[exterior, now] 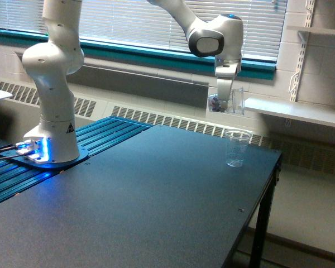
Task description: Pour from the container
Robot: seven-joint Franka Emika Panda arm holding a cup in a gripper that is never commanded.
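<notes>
My gripper [226, 104] hangs from the white wrist at the upper right of the exterior view, shut on the container [233, 101], a small see-through plastic cup. The container is tipped on its side, mouth to the right, and has something dark at its lower left side. It hangs above and slightly to the left of a second clear cup [237, 147] with faint marks on its side, which stands upright on the dark table [134, 195] near the far right corner. A clear gap separates the two cups.
The arm's white base [50, 106] stands at the exterior view's left on a blue ribbed plate [95, 137]. A white shelf [293, 111] juts from the wall right behind the held container. The table's right edge [265, 195] lies close to the standing cup.
</notes>
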